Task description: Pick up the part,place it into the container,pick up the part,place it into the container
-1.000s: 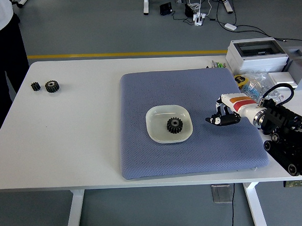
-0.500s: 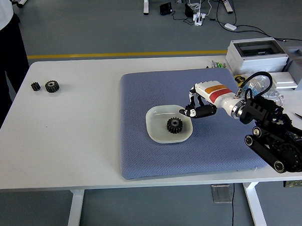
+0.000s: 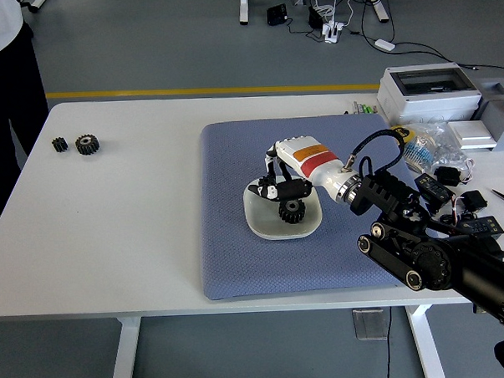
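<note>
Pretty plain workshop kind of room. Grey floor (image 3: 145, 43) all over, with a yellow tape line (image 3: 206, 91) running along just behind the white surface (image 3: 111, 229). You can see the surface's white legs (image 3: 125, 358) down at the bottom. At the back there's a tangle of cables with a white power strip (image 3: 333, 31) on the floor, plus what look like stand legs. Lighting is even, no harsh shadows.
</note>
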You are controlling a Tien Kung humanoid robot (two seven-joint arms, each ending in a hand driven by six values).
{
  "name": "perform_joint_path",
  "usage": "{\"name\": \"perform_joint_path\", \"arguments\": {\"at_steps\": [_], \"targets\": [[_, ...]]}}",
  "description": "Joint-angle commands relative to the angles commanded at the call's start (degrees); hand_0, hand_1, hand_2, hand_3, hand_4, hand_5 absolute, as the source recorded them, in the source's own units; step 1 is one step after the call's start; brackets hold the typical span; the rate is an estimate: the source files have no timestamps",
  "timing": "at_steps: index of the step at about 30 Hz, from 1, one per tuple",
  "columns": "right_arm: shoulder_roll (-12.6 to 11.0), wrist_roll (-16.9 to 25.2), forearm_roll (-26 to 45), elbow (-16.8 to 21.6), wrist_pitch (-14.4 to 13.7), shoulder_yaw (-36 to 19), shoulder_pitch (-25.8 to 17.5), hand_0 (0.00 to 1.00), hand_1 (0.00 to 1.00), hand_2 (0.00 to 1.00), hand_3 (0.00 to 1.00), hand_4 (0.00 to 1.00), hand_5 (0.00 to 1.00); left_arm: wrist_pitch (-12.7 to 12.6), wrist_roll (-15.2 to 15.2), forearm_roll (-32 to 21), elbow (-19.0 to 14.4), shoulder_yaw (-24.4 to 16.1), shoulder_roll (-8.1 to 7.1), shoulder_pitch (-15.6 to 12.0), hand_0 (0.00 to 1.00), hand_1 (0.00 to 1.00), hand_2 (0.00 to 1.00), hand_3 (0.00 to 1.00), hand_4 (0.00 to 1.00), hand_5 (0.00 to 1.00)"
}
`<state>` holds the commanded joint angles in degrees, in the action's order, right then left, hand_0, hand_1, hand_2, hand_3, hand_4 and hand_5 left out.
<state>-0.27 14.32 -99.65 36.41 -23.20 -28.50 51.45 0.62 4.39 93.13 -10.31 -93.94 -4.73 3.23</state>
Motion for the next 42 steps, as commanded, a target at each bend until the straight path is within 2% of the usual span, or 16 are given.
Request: {"name": "perform_joint_path", "arguments": {"at_steps": [5, 19, 20, 25, 26, 32, 33, 38, 39, 42], "targets": [[0.3, -1.3, 0.2, -1.4, -1.3, 0.3, 0.3, 0.002, 0.058, 0.174, 0.272, 0.796, 0.488, 0.0, 0.1, 0.1, 0.0, 0.0, 0.07, -0.2, 0.717, 0.678, 0.685, 0.569, 0.607, 0.569], [0.3, -2.4, -0.7, -3.4, -0.3, 1.9, -0.6, 0.002, 0.094, 0.215, 0.286, 0.811, 0.474, 0.1, 0.0, -0.2, 0.0, 0.6, 0.07, -0.3, 0.717, 0.678, 0.685, 0.569, 0.608, 0.57], [0.3, -2.6, -0.9, -3.6, -0.2, 1.9, -0.6, 0.002, 0.13, 0.259, 0.296, 0.835, 0.45, 0.1, 0.0, -0.3, 0.0, 0.7, 0.05, -0.3, 0.717, 0.678, 0.686, 0.569, 0.608, 0.57], [0.3, -3.3, -2.3, -4.2, 1.1, 1.7, -0.8, 0.002, 0.13, 0.259, 0.296, 0.835, 0.45, 0.1, 0.1, -0.1, 0.0, 0.6, 0.0, -0.4, 0.717, 0.678, 0.686, 0.569, 0.608, 0.57], [0.2, -3.4, -2.5, -4.4, 1.2, 1.6, -0.9, 0.002, 0.165, 0.295, 0.35, 0.833, 0.454, 0.1, 0.1, -0.1, 0.0, 0.6, 0.0, -0.5, 0.717, 0.678, 0.685, 0.569, 0.608, 0.57], [0.1, -4.0, -3.5, -4.9, 2.7, 1.7, -1.2, 0.002, 0.165, 0.295, 0.35, 0.833, 0.454, 0.1, 0.1, 0.0, 0.0, 0.7, -0.01, -0.5, 0.717, 0.678, 0.685, 0.569, 0.608, 0.57], [0.1, -4.0, -3.6, -4.8, 2.8, 1.6, -1.2, 0.002, 0.21, 0.376, 0.406, 0.852, 0.439, 0.1, 0.1, 0.0, 0.0, 0.7, -0.01, -0.5, 0.717, 0.678, 0.684, 0.569, 0.608, 0.57], [0.0, -4.3, -4.3, -4.8, 3.9, 1.5, -1.4, 0.002, 0.21, 0.376, 0.406, 0.852, 0.439, 0.1, 0.0, 0.0, 0.0, 0.9, 0.02, -0.5, 0.717, 0.678, 0.684, 0.569, 0.608, 0.57], [-0.1, -4.4, -4.4, -4.9, 4.1, 1.6, -1.4, 0.002, 0.228, 0.41, 0.445, 0.861, 0.451, 0.1, 0.0, -0.1, 0.0, 0.9, 0.03, -0.5, 0.717, 0.678, 0.685, 0.57, 0.608, 0.57], [-0.3, -4.3, -4.5, -4.8, 4.0, 1.3, -1.4, 0.002, 0.228, 0.41, 0.445, 0.861, 0.451, 0.1, 0.1, 0.0, 0.0, 0.7, 0.08, -0.5, 0.717, 0.678, 0.685, 0.57, 0.608, 0.57]]}}
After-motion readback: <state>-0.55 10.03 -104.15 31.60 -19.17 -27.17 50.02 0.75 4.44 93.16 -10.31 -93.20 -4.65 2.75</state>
